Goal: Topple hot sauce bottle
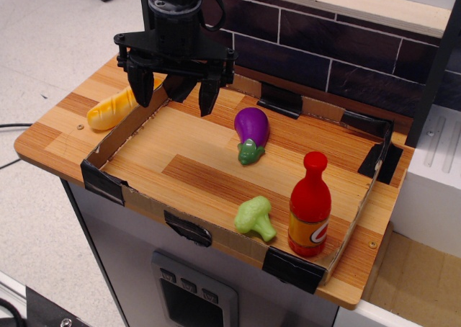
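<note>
The arm above the black gripper point(175, 89) is cut off by the top edge; its fingers point(140, 84) hang spread wide, holding nothing. One glossy red plastic hot sauce bottle point(310, 205) stands upright in the near right corner of the cardboard-walled wooden surface point(180, 161), beside one green broccoli toy point(256, 217). One purple eggplant toy point(251, 133) lies mid-surface, open wood between.

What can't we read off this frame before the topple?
- Yellow toy, observation.image: right end hidden behind gripper finger and cardboard wall.
- Hot sauce bottle: label logo partly turned away, text too small.
- Arm above the gripper: cut by top edge.
- Bottle base: contact with the wall unclear.
</note>
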{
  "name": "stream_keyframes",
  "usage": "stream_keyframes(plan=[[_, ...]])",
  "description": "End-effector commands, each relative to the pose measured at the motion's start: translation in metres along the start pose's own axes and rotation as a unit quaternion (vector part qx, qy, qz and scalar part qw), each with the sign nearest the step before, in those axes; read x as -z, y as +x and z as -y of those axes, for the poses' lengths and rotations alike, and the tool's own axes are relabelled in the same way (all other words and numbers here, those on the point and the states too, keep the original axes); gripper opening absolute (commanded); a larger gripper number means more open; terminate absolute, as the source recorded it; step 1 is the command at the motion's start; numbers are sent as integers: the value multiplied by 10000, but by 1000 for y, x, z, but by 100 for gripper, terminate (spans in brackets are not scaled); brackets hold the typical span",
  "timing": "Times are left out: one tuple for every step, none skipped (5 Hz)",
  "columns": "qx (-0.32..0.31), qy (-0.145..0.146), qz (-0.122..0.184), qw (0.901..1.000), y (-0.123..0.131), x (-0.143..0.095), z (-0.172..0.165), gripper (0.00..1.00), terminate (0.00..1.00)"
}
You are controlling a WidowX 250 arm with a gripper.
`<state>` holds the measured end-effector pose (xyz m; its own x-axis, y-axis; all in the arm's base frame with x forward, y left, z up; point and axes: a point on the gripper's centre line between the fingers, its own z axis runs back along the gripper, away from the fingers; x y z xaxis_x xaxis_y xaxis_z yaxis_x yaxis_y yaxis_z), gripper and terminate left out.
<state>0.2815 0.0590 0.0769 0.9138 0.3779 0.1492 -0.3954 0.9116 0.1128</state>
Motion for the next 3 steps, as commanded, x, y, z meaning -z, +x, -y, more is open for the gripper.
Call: stream_keyframes(plan=[[0, 0, 0, 10000, 0, 0, 0, 100, 0], [-604, -395, 92, 9973, -8, -7, 29, 100, 0], [-1035, -705, 142, 9920, -20, -22, 61, 100, 0]])
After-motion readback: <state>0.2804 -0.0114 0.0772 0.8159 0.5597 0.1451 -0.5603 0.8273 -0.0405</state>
